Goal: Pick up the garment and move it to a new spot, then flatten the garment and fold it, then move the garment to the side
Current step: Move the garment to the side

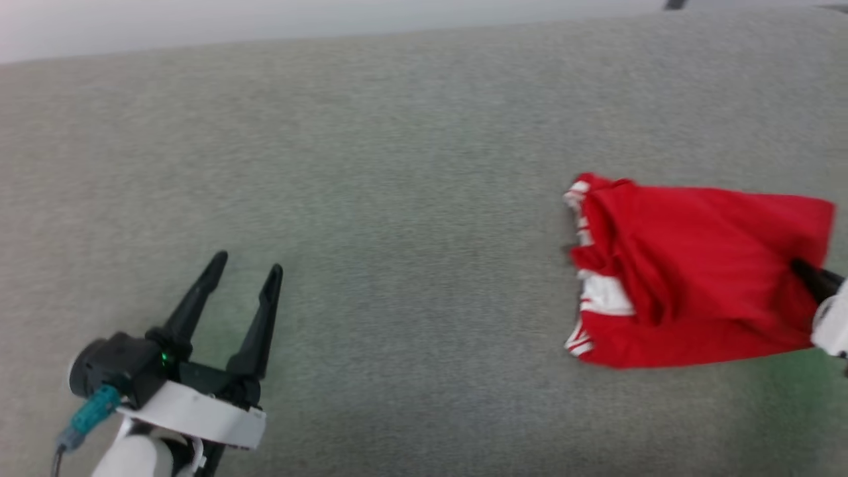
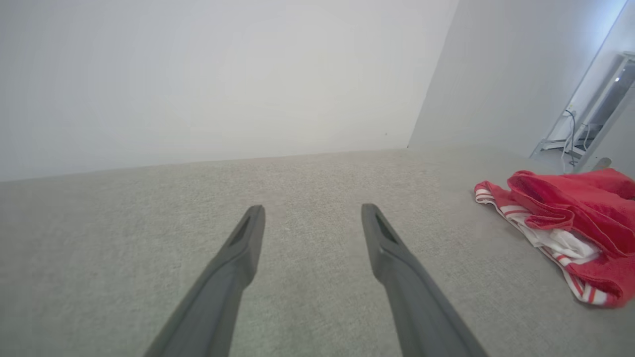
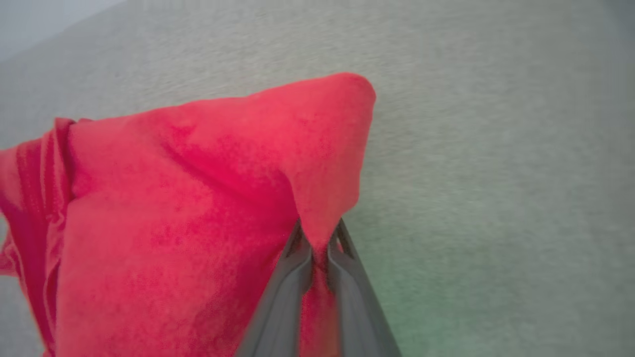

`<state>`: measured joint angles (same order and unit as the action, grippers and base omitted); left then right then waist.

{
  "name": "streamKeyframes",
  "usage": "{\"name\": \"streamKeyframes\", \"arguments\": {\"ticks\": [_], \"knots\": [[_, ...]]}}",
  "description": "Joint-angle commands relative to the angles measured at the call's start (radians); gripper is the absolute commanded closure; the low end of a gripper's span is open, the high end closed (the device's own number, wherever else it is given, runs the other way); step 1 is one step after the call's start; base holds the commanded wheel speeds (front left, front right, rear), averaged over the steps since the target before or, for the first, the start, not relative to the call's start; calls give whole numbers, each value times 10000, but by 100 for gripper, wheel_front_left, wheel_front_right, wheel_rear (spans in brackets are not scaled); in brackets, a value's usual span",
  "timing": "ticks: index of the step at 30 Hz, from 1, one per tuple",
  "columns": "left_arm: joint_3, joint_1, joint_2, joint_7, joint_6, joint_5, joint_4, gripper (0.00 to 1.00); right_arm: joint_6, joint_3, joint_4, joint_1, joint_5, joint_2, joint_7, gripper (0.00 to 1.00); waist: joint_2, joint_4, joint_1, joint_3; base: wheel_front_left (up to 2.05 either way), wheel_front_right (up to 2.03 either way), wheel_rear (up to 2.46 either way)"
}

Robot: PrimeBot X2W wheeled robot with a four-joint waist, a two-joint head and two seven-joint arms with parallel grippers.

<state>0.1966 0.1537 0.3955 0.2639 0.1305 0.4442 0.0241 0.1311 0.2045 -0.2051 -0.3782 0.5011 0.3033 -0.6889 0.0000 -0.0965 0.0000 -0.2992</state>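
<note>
Closest to the lens: right jaws clamped shut on a peaked fold of the garment [image 3: 198, 198], with red cloth pinched between the two dark fingers [image 3: 283, 297] and spreading away to their left. Bare grey surface [image 3: 496, 148] to the right of that grip and beyond it.

From the head: garment [image 1: 689, 278] bunched just ahead of the right jaws, white striped trim on the side facing the left jaws. Left jaws spread wide, holding nothing, well apart from the garment. Broad open grey surface between the two and ahead of both, up to a far edge.

Added by the left wrist view, along its own fingers [image 2: 233, 267]: pale wall [image 2: 198, 74] rising behind that far edge, white sleeve cloth tucked under the red folds, and cables [image 2: 575, 134] in a room corner past the garment.
</note>
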Motion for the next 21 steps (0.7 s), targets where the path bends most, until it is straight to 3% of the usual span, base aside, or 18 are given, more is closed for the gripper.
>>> {"name": "streamKeyframes", "arguments": {"ticks": [1,13,21], "knots": [[-8,131,57,-13,-1,-50,-54,0,-8,117,71,66,21,37,78,100,0,-422,0,-203,0,0,0],[-257,1020,703,-13,-1,-370,-854,0,-8,1337,-175,-1160,-1202,486,595,100,0,-1153,0,-900,0,0,0],[-328,1348,1259,-13,-1,-413,-1598,0,-8,877,-2039,-2895,-2272,1295,1565,100,0,-1058,0,-1520,0,0,0]]}}
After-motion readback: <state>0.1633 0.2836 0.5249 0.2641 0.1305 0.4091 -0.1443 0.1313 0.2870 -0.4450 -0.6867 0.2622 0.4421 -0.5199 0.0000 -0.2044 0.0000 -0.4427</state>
